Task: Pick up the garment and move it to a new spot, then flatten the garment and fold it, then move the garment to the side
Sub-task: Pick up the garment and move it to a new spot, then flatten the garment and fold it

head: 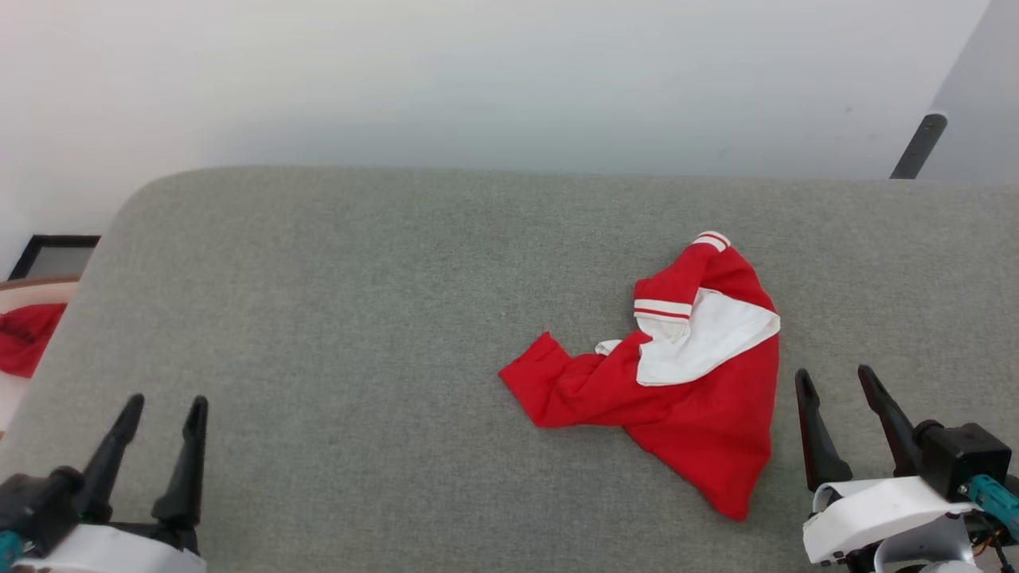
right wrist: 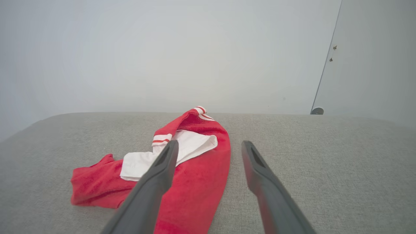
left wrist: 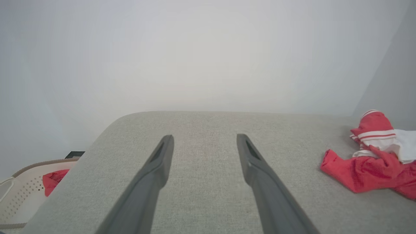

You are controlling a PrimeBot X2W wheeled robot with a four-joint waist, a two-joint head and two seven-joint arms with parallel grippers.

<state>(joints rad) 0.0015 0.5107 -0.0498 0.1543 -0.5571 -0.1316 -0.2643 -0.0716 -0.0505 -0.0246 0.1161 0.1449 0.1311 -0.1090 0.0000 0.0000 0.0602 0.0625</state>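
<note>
The garment [head: 692, 422] lies crumpled on the right half of the grey cloth-covered table [head: 358, 318], about midway between the far edge and the near edge. Its red body spreads flat toward the near edge and ends in a point. A white panel is folded across the upper part, and a red fold with white-and-red striped trim rises above that toward the far edge. A bunched red flap reaches out toward the table's middle.

The right gripper [head: 833, 374] hovers just beside the garment's right side, over the near right part of the table. Its two dark fingers are spread apart and hold nothing. In the right wrist view, one finger of that gripper [right wrist: 210, 143] crosses in front of the garment [right wrist: 201, 188].

The left gripper [head: 165, 406] is well apart from the garment, over the near left corner, also spread wide and empty. In the left wrist view this gripper [left wrist: 204, 138] points over bare table, with the garment [left wrist: 367, 172] off to the right.

Beyond the table's left edge stands a pale perforated basket [left wrist: 19, 195] holding a red cloth [head: 28, 338].
</note>
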